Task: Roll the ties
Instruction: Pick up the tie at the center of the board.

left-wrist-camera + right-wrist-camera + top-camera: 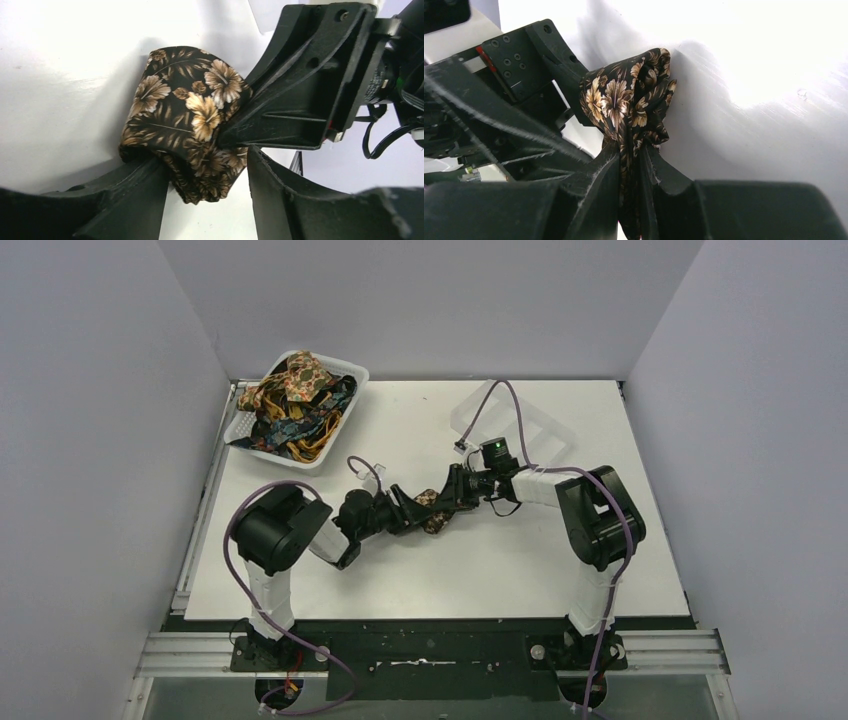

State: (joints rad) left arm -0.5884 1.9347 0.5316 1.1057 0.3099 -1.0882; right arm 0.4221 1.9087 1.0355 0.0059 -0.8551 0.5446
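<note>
L tool (205, 162) was part-open, its fingers (280, 195) touching both sides of the rolled brown floral tie (185, 110). R tool (630, 150) was nearly closed, pinching a fold of the same tie. Roll sat on the desk (450, 570), well right of & nearer than the white basket (352, 400). Both arms lay low, forearms angled inward, tools meeting tip to tip at the roll. More ties (300, 380) were heaped in the basket.

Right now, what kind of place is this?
Probably a robot test booth, not a house: plain grey walls box in a white table, two bolted-down robot arms hold a floral tie, and more ties fill a basket.
</note>
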